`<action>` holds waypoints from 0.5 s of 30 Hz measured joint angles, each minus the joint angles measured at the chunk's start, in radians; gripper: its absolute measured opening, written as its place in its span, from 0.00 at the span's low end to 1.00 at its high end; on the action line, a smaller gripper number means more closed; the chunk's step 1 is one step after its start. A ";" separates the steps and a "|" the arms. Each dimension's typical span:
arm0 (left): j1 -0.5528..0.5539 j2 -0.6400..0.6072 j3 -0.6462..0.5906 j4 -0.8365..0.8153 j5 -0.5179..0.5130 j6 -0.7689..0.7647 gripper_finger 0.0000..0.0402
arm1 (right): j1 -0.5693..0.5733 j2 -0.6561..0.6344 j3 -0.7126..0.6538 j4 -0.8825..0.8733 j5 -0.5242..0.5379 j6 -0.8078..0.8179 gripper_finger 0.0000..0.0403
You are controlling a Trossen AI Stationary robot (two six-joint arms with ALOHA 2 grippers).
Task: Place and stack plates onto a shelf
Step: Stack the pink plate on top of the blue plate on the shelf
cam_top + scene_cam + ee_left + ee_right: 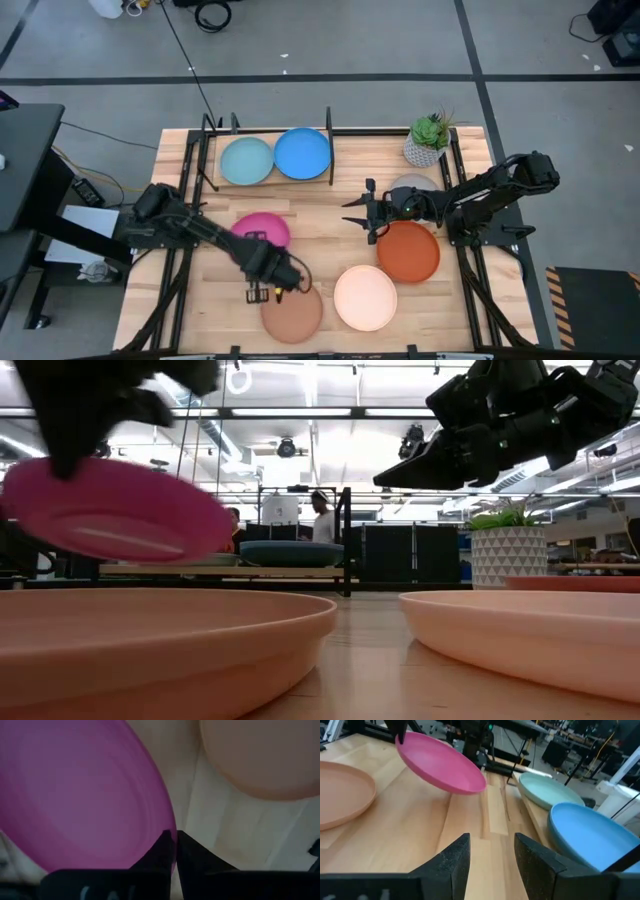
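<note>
Light wood surface on a grey floor, lab room with monitors and ceiling lights behind. The shelf sits at the far side, well beyond both claws, already carrying a pale blue-green plate and a bright blue plate side by side.

Left claw is clenched on the rim of the magenta plate; the plate hangs tilted, clear of the surface, extending from the claw back toward the shelf. Just beside that claw on the near side lies the tan plate, with the cream plate next to it. Right claw hovers released, holding nothing, over the middle of the surface, with the orange-red plate below and behind it and a grey plate partly hidden by the arm. A potted plant stands at the far right corner.

Handling, judged: plates look light, stiff, smooth plastic, likely slippery; the thin raised rim is the only pinch point, so an edge grip lets the plate droop and swing.

Views: the left wrist view shows the fingers closed on the magenta rim, unseen from above. The low view shows the plate off the surface. The right wrist view shows its tilt. Only the high view gives the full layout.
</note>
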 joint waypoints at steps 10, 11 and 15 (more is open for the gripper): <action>0.094 0.000 0.152 -0.147 -0.141 0.230 0.04 | 0.034 0.000 0.000 -0.110 0.064 0.107 0.40; 0.101 -0.001 0.161 -0.159 -0.172 0.253 0.04 | 0.045 0.000 0.000 -0.119 0.085 0.115 0.40; 0.138 -0.001 0.176 -0.192 -0.296 0.380 0.04 | 0.090 0.000 0.000 -0.127 0.135 0.145 0.40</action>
